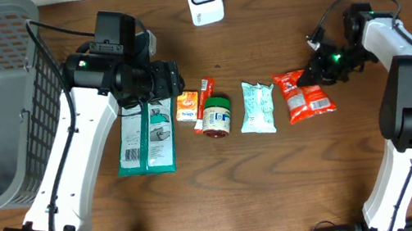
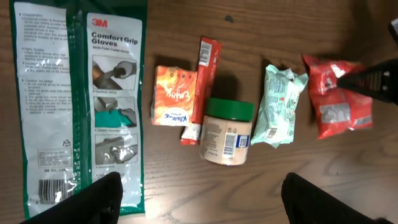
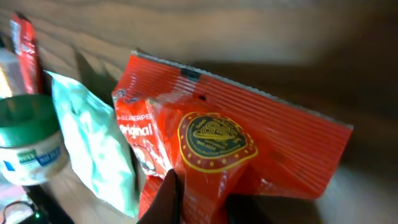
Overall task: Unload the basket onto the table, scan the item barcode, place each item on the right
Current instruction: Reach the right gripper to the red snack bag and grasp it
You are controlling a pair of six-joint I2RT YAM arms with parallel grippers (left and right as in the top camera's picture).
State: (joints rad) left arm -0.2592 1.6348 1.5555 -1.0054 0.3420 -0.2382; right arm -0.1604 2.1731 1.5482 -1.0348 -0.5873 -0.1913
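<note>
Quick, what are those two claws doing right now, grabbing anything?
Left gripper: open, holding nothing.
Right gripper: closed, pinching the red snack packet.

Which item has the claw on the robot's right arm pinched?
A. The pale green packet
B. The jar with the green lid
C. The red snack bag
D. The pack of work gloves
C: in the right wrist view, the right gripper has its fingers closed on the middle of the red snack bag, and the foil puckers between them.
</note>
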